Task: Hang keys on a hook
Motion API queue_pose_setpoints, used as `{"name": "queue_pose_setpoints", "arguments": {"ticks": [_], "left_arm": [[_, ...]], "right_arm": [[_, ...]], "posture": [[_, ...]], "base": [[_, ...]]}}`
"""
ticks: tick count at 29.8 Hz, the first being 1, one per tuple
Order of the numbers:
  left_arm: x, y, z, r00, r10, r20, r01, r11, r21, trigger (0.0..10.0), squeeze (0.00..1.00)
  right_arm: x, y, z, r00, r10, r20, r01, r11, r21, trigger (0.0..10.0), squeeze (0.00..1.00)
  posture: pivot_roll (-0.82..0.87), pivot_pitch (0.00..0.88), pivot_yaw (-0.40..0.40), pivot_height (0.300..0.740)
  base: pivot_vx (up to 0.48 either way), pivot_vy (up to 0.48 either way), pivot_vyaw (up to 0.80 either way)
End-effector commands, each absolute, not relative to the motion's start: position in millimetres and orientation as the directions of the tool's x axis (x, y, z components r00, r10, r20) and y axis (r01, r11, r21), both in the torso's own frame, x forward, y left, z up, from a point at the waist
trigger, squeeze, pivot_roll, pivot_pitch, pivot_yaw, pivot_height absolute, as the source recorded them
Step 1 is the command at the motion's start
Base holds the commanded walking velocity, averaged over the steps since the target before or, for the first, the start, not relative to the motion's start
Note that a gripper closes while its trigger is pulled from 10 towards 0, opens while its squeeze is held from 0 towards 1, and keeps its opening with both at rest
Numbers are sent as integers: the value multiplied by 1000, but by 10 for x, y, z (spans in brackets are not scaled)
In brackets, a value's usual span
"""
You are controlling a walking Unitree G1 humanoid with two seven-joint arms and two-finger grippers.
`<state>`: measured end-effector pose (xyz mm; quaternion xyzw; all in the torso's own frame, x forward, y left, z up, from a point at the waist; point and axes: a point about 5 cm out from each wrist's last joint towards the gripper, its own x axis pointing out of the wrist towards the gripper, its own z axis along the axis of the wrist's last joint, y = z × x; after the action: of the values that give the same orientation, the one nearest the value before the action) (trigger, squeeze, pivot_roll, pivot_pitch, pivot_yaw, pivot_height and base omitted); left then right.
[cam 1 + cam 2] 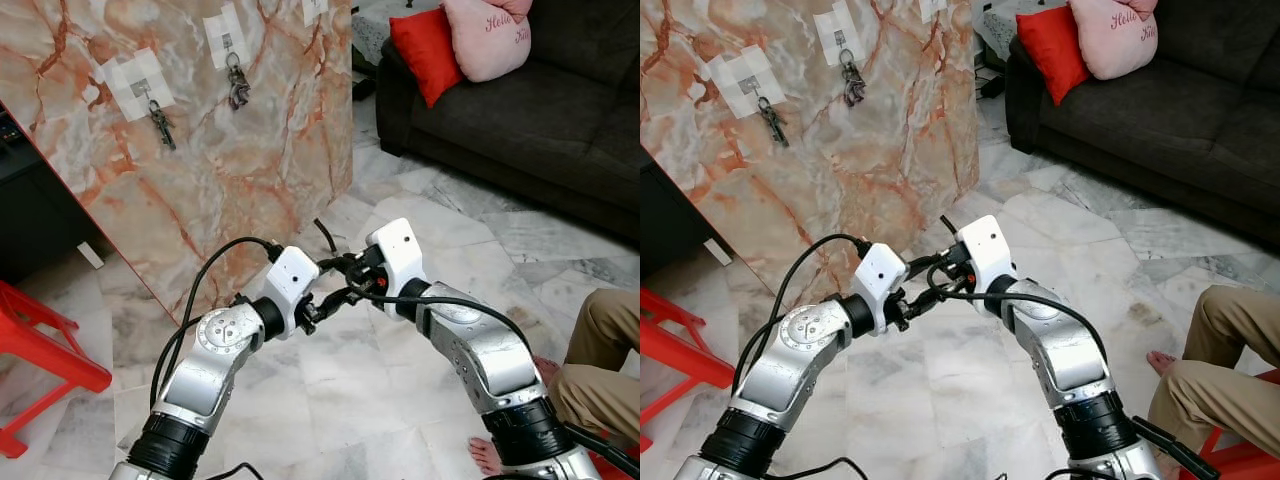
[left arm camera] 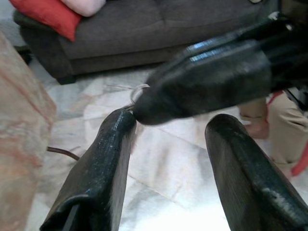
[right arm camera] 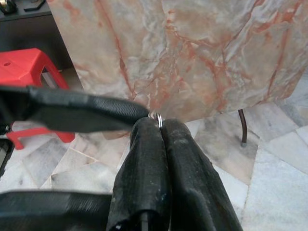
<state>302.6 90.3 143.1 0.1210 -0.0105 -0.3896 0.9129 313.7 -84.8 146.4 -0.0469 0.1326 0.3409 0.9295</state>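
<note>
From the head, two dark key bunches (image 1: pixel 238 82) (image 1: pixel 161 124) already hung on taped hooks at eleven o'clock on the pink-veined marble panel (image 1: pixel 200 150); a third taped hook (image 1: pixel 314 8) looked free.

In the left wrist view, the left end effector (image 2: pixel 166 139) gaped wide.

In the right wrist view, the right end effector (image 3: pixel 160 126) was clamped on a thin silver key ring (image 3: pixel 155 115), unhung.

Left gripper (image 2: pixel 168 144) fingers spread — right gripper (image 2: pixel 202 86) between them, holding key ring (image 2: pixel 137 91).
</note>
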Motion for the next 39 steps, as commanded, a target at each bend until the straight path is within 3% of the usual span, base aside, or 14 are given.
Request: {"name": "queue_pose_setpoints", "arguments": {"ticks": [1, 11, 39], "left_arm": [[3065, 921, 1468, 712, -699, -73, 689, 674, 266, 10000, 0], [3153, 1066, 1424, 779, -617, -110, 614, 715, 335, 10000, 0], [3091, 953, 1409, 721, -686, -100, 681, 674, 286, 10000, 0]], "right_arm": [[3124, -837, 1426, 728, 621, -291, -649, 761, 0, 10000, 0], [3171, -874, 1459, 756, 594, -275, -617, 787, 0, 10000, 0], [3098, -739, 1422, 685, 669, -287, -702, 712, -14, 10000, 0]], "posture": [[-51, 76, 26, 740], [-51, 75, 26, 740], [-51, 75, 26, 740]], "base": [[0, 0, 0], [0, 0, 0], [0, 0, 0]]}}
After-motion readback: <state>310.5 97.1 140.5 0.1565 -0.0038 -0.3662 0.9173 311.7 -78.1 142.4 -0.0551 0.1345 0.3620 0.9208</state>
